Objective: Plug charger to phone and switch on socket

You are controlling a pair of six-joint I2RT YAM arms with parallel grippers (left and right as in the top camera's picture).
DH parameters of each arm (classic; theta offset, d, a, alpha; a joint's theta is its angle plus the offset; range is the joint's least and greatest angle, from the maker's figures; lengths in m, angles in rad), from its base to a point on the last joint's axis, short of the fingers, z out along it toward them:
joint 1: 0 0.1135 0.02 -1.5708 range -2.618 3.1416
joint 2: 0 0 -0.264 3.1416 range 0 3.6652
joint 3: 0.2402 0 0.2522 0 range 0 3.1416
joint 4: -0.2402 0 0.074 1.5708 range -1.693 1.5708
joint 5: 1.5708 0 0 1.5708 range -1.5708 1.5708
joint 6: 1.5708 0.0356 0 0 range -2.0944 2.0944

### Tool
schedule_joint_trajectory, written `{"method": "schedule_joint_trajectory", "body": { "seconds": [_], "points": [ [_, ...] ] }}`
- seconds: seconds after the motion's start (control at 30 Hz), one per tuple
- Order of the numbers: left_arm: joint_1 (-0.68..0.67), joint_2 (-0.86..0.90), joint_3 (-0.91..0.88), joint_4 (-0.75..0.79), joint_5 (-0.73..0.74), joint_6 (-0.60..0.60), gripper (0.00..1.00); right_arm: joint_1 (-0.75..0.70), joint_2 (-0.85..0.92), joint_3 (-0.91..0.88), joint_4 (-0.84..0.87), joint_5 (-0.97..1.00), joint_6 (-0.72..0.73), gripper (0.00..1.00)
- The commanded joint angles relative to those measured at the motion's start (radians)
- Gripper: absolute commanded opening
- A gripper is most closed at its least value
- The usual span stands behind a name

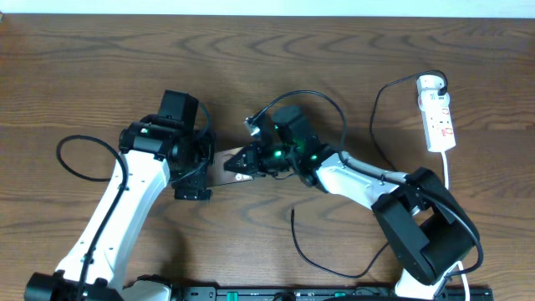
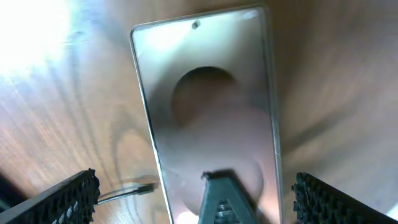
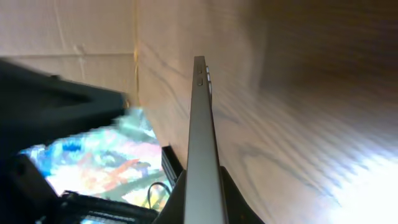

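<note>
brown wood-grain table (image 1: 100, 58) everywhere, nothing on it besides the task stuff and the two arms meeting in the middle. the right gripper (image 3: 200, 194) is clamped on the phone (image 3: 200, 124), which shows edge-on in the right wrist view with a dark finger on each side of it. overhead, the phone (image 1: 222, 167) is that pale wedge sitting between the two wrists. the left gripper (image 2: 199, 198) is spread wide, its fingers (image 2: 78, 194) well out on either side of the phone (image 2: 208, 93) and not touching it.

the charger (image 1: 294, 238) isn't plugged in yet. the left wrist view shows what looks like its plug tip (image 2: 143, 188) lying on the wood just beside the phone's long edge. the phone is lifted, not resting on the table.

so i'd say we're at the hold-the-phone-steady stage. next the left gripper needs to close on the phone and take it from the right one, which is fiddly. the socket (image 1: 436, 113) is way off at the right, untouched, so the switch comes last.
</note>
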Motion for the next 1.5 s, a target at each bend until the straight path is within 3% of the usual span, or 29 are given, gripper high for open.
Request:
{"method": "schedule_joint_trajectory", "body": {
  "seconds": [0.0,0.17,0.43,0.87,1.47],
  "points": [
    [0.0,-0.044,0.016,0.024,0.008,0.109,0.98,-0.051,-0.005,0.016,-0.023,-0.024,-0.016,0.01],
    [0.0,-0.071,0.016,0.062,0.008,0.159,0.98,-0.121,-0.005,0.016,-0.034,-0.029,0.116,0.01],
    [0.001,-0.074,0.016,0.156,0.007,0.158,0.98,-0.217,-0.005,0.016,0.036,-0.072,0.487,0.01],
    [0.001,-0.074,0.016,0.381,-0.159,0.158,0.98,-0.218,-0.005,0.016,0.44,-0.097,1.012,0.01],
    [0.0,-0.066,0.016,0.5,-0.158,0.075,0.98,-0.153,-0.005,0.016,0.723,-0.096,1.123,0.01]
  ]
}}
